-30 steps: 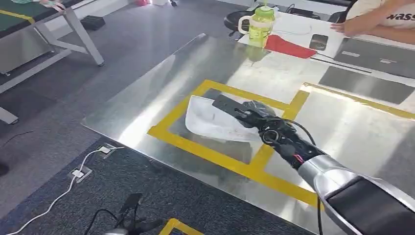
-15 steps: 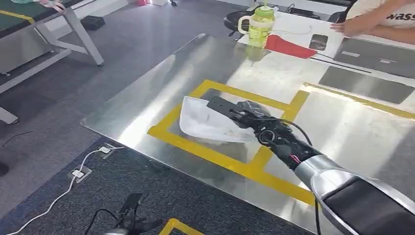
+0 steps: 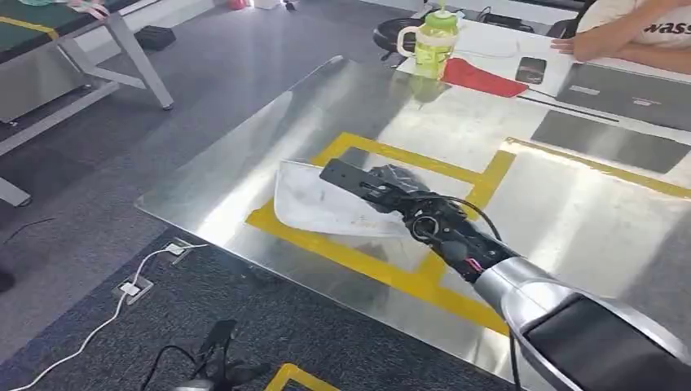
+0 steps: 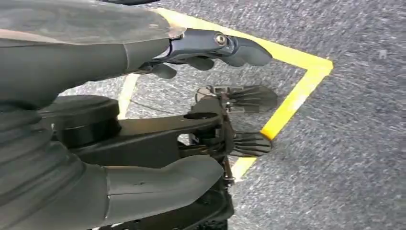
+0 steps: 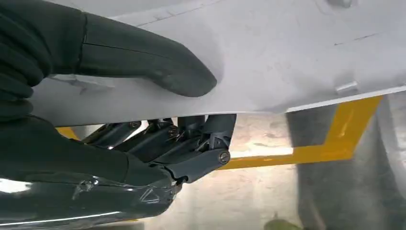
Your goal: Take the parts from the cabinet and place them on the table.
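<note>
**Silver-white sheet part held over the yellow-taped square**

Silver-white and flat, the part [image 3: 322,208] sits in the grip of the right hand [image 3: 399,195], low over the shiny metal table [image 3: 261,138]. In the head view the part lies across the near left side of a square marked in yellow tape [image 3: 358,262], its left edge reaching out past the tape line toward the table's near left border. Whether it rests on the table or hangs just above it cannot be told. The right arm [image 3: 530,293] comes in from the lower right and stretches left across the taped square.

The right wrist view shows the hold closely: the thick grey thumb [image 5: 143,60] presses on one face of the part [image 5: 297,52], and the darker fingers [image 5: 191,139] are curled against the other face, so the sheet is pinched between them. Yellow tape [image 5: 335,143] shows beyond the part's edge.

The left hand [image 4: 201,52] hangs over grey carpet [image 4: 364,143] with a corner of yellow floor tape [image 4: 301,81] below it. Its fingers are slightly bent and apart, with nothing in them.

At the far side of the table stand a green bottle with a white handle [image 3: 432,41], a red cloth [image 3: 481,77] and a dark phone [image 3: 531,70] on a white sheet [image 3: 497,45]. A person's arm [image 3: 627,41] rests at the far right. On the floor at the near left, a white cable [image 3: 106,314] runs to a small floor socket [image 3: 134,287].
</note>
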Motion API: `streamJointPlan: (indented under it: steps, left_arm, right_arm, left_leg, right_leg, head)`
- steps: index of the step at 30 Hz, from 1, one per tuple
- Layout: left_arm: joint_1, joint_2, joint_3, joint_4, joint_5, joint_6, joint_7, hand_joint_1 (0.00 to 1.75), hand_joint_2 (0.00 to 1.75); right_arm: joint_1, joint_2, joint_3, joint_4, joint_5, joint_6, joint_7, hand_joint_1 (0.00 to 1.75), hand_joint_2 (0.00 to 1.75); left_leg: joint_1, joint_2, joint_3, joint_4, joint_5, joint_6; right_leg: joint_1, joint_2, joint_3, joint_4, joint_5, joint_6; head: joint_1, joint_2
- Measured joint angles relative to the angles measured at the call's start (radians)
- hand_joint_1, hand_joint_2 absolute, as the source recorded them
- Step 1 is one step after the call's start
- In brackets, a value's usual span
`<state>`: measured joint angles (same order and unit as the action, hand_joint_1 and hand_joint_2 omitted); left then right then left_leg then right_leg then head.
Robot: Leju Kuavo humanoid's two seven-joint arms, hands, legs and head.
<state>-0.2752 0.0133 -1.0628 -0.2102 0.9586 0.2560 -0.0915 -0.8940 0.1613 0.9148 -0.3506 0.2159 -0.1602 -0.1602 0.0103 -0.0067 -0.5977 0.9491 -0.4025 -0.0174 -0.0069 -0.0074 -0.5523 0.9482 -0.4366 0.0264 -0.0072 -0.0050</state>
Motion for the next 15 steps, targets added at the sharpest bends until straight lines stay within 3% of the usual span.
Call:
streamJointPlan:
  steps: [15]
  left_arm:
    - [-0.007, -0.001, 0.0, 0.0, 0.036, 0.074, -0.015, 0.0, 1.75]
  right_arm:
    - [0.0, 0.005, 0.0, 0.0, 0.011, 0.001, 0.002, 1.75, 1.75]
  left_leg:
    - [0.0, 0.0, 0.0, 0.0, 0.0, 0.0]
  right_leg:
    - [0.0, 0.0, 0.0, 0.0, 0.0, 0.0]
  head:
    - [0.0, 0.0]
